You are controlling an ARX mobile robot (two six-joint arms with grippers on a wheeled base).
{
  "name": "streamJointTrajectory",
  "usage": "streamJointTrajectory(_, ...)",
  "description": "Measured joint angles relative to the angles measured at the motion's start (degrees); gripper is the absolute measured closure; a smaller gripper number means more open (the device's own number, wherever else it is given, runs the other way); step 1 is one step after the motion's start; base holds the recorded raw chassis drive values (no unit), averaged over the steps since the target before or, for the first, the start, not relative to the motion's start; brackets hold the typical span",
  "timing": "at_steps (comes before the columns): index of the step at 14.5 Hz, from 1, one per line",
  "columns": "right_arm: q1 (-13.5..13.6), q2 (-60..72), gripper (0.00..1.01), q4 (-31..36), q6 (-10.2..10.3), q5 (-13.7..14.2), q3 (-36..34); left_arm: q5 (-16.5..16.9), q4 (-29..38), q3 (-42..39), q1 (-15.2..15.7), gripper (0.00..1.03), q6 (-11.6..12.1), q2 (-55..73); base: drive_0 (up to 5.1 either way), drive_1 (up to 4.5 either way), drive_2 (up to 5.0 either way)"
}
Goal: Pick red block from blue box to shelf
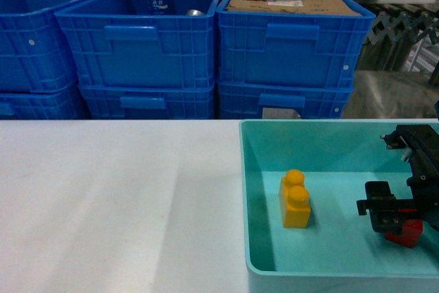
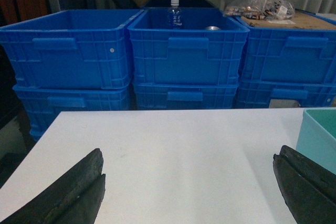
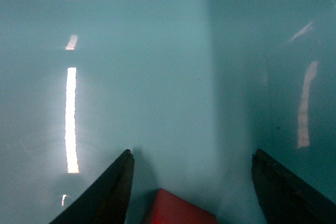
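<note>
Jaws on our right gripper (image 3: 191, 182) stand spread wide, down inside the blue box (image 1: 244, 190), with nothing gripped between them yet. In the right wrist view the red block (image 3: 178, 211) shows as a corner at six o'clock, between the two dark fingers (image 3: 113, 195) and apart from both, a little closer to the left one. We judge the arm is lowered like this so that the block sits inside the gap before the squeeze.

From the head view the red block (image 1: 406, 232) rests on the box floor toward four o'clock, partly hidden under our right gripper (image 1: 394, 217). An orange-yellow brick (image 1: 295, 200) stands upright near the left side of the floor, toward nine o'clock of the block and well apart from it, so it should not get in the way of the close.

Our left gripper (image 2: 189, 192) is likewise released, holding nothing, hanging over the bare white worktop (image 2: 173, 150) clear of the box, presumably parked to leave room. Dark blue crates (image 1: 137, 46) are stacked behind the worktop at twelve o'clock. We cannot make out the shelf from here. Lifting the block has not yet begun.
</note>
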Motion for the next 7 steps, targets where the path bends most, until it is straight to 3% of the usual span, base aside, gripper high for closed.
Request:
streamJointTrajectory(4,-0.1,-1.3,0.72,0.0,0.2,-0.6,-0.7,0.0,0.0,0.0,0.0,0.05,0.0,0.0,0.0,0.00,0.0)
streamJointTrajectory(7,-2.3,-12.9,0.73,1.3,1.7,-5.1,-6.9,0.0,0.0,0.0,0.0,0.05,0.0,0.0,0.0,0.00,0.0)
